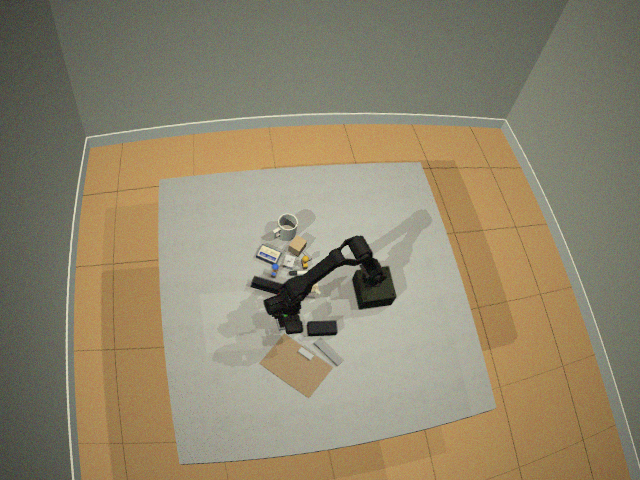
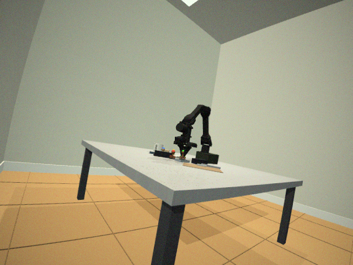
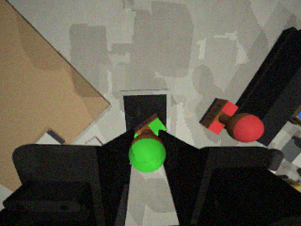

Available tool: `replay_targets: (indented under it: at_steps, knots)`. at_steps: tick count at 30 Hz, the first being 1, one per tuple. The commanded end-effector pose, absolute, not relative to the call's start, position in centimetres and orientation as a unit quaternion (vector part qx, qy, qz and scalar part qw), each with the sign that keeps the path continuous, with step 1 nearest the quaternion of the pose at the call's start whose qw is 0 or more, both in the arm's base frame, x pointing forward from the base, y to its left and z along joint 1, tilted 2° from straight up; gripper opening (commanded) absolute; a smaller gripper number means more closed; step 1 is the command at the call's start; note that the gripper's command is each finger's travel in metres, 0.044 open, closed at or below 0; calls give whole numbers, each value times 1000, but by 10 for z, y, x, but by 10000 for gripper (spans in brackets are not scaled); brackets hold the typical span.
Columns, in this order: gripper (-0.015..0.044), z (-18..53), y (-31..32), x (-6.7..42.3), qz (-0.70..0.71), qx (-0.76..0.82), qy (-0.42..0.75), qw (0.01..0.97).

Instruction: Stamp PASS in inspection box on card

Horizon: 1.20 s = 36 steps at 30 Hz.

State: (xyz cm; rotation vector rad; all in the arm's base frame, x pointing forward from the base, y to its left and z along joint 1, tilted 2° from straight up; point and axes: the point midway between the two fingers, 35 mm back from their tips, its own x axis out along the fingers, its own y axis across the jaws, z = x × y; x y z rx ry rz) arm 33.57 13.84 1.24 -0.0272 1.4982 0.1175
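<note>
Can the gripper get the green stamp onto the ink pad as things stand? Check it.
Probably yes: the gripper is shut on the green-knobbed stamp, the dark ink pad lies just beyond it, and nothing lies between them.

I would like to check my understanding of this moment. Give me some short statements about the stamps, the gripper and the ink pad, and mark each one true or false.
1. The gripper is closed on the green-knobbed stamp. True.
2. The red-knobbed stamp is held by the gripper. False: it lies on the table, to the side.
3. A dark ink pad sits below the held stamp. True.
4. The held stamp is over the brown clipboard. False: the clipboard is off to the side.
</note>
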Motion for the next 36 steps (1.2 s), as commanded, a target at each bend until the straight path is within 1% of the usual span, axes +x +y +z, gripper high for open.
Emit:
replay_targets:
  at_steps: [1, 23, 36]
  knots:
    - [0, 12, 139, 336, 54, -11, 681, 730]
    - [0, 22, 139, 335, 54, -11, 681, 730]
    - [0, 43, 138, 335, 54, -11, 681, 730]
